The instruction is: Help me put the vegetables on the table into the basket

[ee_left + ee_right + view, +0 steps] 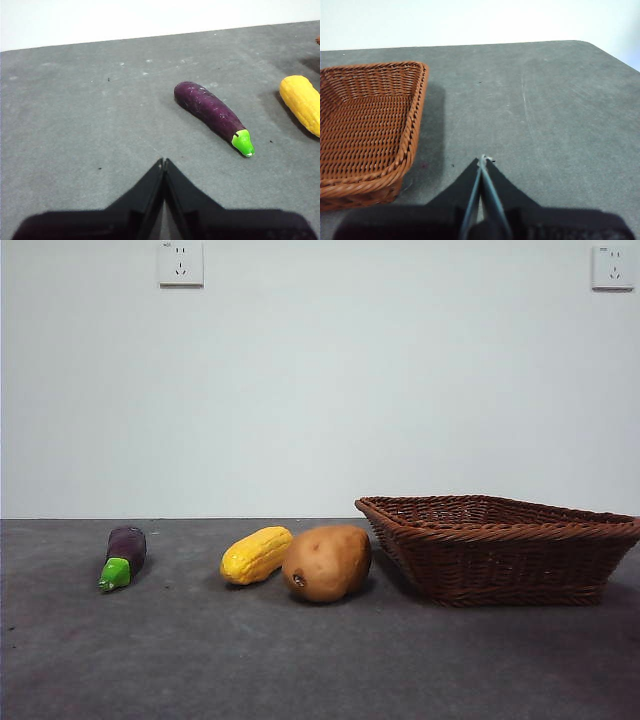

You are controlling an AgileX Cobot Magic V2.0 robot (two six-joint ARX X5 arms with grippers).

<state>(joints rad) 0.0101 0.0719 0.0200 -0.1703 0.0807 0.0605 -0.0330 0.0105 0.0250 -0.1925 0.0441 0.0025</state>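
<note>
A dark purple eggplant (124, 554) with a green cap lies on the table (300, 660) at the left. A yellow corn cob (256, 554) lies next to a brown potato (327, 562) in the middle. The brown wicker basket (500, 548) stands at the right and looks empty inside. My left gripper (164, 162) is shut and empty, above the table short of the eggplant (212, 116), with the corn (302, 104) at the view's edge. My right gripper (483, 160) is shut and empty, beside the basket (415, 115). Neither arm shows in the front view.
A white wall with two sockets (181, 262) stands behind the table. The table's rounded far corner (590, 46) shows in the right wrist view, beyond the basket.
</note>
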